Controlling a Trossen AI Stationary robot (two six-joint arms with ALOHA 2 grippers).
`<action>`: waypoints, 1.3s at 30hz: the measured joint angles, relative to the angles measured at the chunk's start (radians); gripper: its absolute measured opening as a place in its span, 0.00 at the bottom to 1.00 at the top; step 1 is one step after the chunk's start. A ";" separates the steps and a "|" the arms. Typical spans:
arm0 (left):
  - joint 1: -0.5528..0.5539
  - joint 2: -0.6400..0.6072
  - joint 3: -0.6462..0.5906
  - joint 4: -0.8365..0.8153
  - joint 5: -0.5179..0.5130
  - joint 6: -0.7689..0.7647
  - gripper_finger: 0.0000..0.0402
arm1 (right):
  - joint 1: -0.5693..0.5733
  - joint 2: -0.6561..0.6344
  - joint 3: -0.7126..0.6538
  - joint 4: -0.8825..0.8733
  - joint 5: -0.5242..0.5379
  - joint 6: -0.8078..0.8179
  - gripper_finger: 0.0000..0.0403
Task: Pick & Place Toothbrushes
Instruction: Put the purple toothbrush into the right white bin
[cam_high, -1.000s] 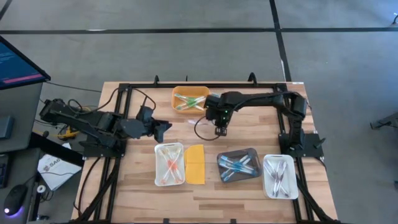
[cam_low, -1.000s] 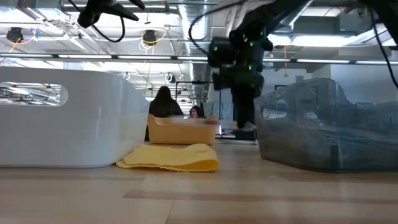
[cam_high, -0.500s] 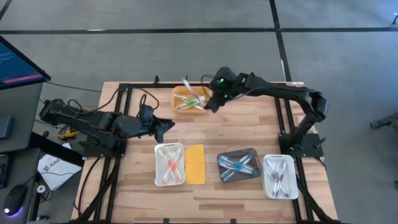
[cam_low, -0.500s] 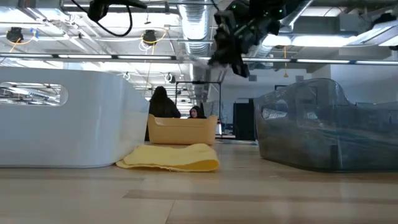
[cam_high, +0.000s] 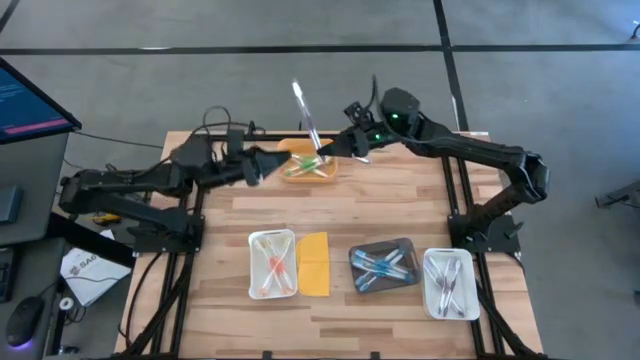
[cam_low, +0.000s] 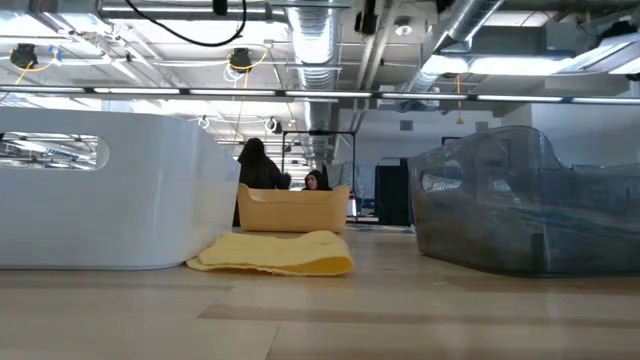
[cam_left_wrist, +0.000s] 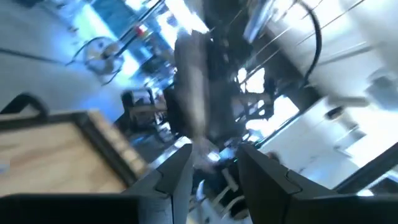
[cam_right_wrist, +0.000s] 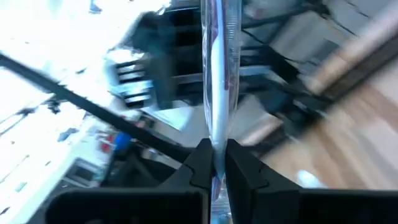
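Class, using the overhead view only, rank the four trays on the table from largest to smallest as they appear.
1. Clear tray
2. Dark grey tray and white tray: too alike to separate
3. Orange tray, partly hidden, so unsure

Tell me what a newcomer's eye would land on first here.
First, the clear toothbrush that the right end effector holds shut and raised above the orange tray at the table's far edge. Next, the left end effector, jaws parted, reaching toward the same tray from the other side. Along the near edge sit a white tray, a dark tray and a clear tray, each holding toothbrushes.
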 joint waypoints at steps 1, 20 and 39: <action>0.023 0.002 0.000 0.027 0.027 -0.003 0.30 | 0.008 -0.008 0.001 0.020 0.004 0.012 0.03; 0.227 0.149 -0.001 0.315 0.284 -0.156 0.49 | 0.072 0.025 0.002 0.049 0.071 0.037 0.03; 0.313 0.163 0.001 0.339 0.282 -0.164 0.42 | 0.072 0.029 0.000 -0.054 0.106 -0.002 0.03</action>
